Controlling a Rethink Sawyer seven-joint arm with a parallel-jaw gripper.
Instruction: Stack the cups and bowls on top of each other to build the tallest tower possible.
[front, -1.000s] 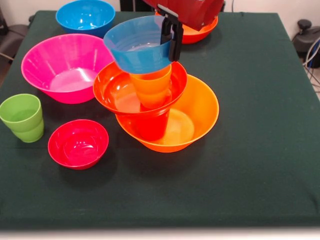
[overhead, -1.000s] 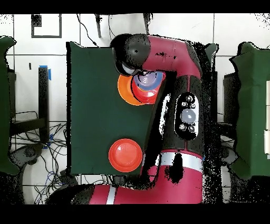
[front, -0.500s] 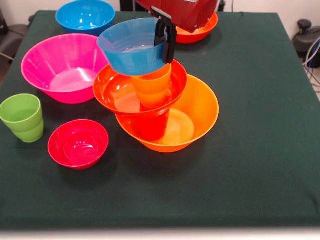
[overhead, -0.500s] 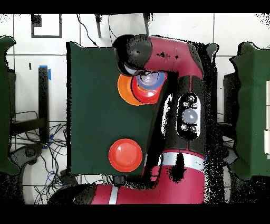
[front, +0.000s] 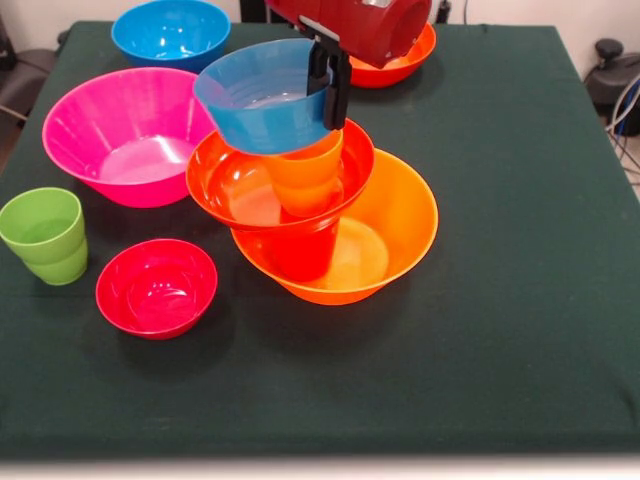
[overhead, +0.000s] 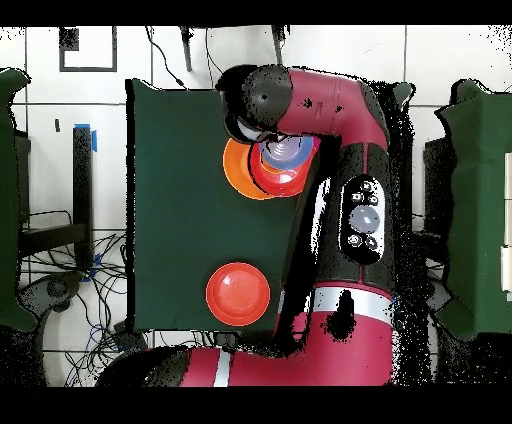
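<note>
The tower stands mid-table: a wide orange bowl (front: 400, 225), a red-orange cup (front: 300, 252) in it, a red-orange bowl (front: 235, 180) on that, and an orange cup (front: 305, 178) on top. My gripper (front: 330, 80) is shut on the right rim of a small blue bowl (front: 262, 100) and holds it right over the orange cup; I cannot tell whether the two touch. In the overhead view the arm (overhead: 330, 100) covers part of the tower, with the orange bowl (overhead: 236, 168), the red-orange bowl and the blue bowl partly showing beside it. A green cup (front: 45, 235) stands at the left.
A wide pink bowl (front: 125, 135) sits left of the tower, close to it. A crimson bowl (front: 155, 287) lies in front of the pink bowl. A second blue bowl (front: 170, 30) is behind the pink bowl. A red-orange bowl (front: 405, 62) sits behind the arm.
The gripper and the blue bowl have shifted a little to the left in the front view, over the orange cup. The tower and the other things have not moved.
</note>
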